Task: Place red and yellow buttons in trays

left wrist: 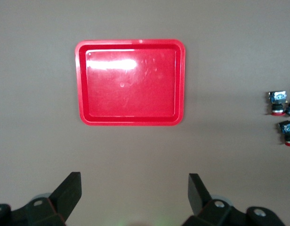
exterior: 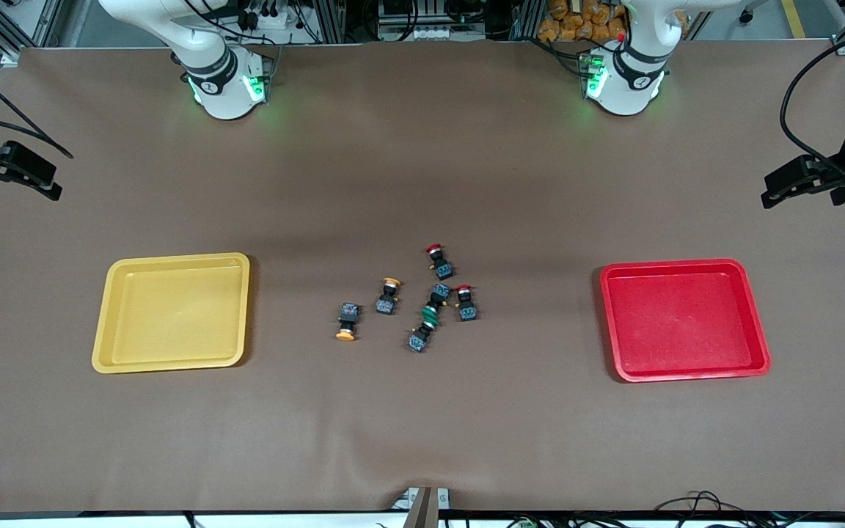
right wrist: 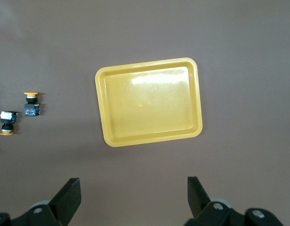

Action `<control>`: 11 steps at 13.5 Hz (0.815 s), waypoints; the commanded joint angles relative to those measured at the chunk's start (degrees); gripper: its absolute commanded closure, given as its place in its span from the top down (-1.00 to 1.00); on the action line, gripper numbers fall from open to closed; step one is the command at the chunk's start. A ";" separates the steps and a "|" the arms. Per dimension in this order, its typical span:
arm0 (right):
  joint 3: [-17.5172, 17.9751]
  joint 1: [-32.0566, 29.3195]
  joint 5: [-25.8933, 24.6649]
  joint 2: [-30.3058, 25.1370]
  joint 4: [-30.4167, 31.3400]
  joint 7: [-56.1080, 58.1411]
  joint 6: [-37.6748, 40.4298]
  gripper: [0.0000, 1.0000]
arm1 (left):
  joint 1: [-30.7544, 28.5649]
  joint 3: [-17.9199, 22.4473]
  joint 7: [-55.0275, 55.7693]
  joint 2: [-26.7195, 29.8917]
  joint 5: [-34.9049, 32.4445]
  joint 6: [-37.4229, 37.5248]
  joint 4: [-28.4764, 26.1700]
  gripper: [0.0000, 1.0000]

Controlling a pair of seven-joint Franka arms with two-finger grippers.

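A: What's on your tabletop (exterior: 422, 169)?
B: Two glossy, round-cornered trays, yellow tray (exterior: 172, 312) at nine o'clock and red tray (exterior: 684, 320) at three, both bare. Your red and yellow buttons (exterior: 408, 301) lie tipped over between them, caps pointing various ways.
A: Fingers?
B: Left gripper (left wrist: 134, 193) and right gripper (right wrist: 134, 195) hang spread apart, one above each tray

A brown mat (exterior: 422, 183) covers the table, with cables (exterior: 694, 504) along its near edge.
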State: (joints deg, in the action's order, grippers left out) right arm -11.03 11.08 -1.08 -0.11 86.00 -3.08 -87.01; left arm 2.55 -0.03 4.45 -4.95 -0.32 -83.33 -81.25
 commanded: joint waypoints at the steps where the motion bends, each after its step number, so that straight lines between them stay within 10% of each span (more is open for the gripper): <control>1: -0.23 2.18 1.52 0.90 -2.06 -0.08 -0.26 1.00 | -0.44 -0.41 0.91 1.00 0.76 1.68 1.00 1.00; 11: -0.31 4.56 4.95 1.08 -5.05 -0.70 -3.08 1.00 | -0.62 0.38 0.20 2.84 1.11 1.77 0.74 1.00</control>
State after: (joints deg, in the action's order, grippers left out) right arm -10.98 14.32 2.86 0.33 82.08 -3.15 -90.90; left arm 2.14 0.39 4.25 -2.38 -0.03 -82.21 -80.46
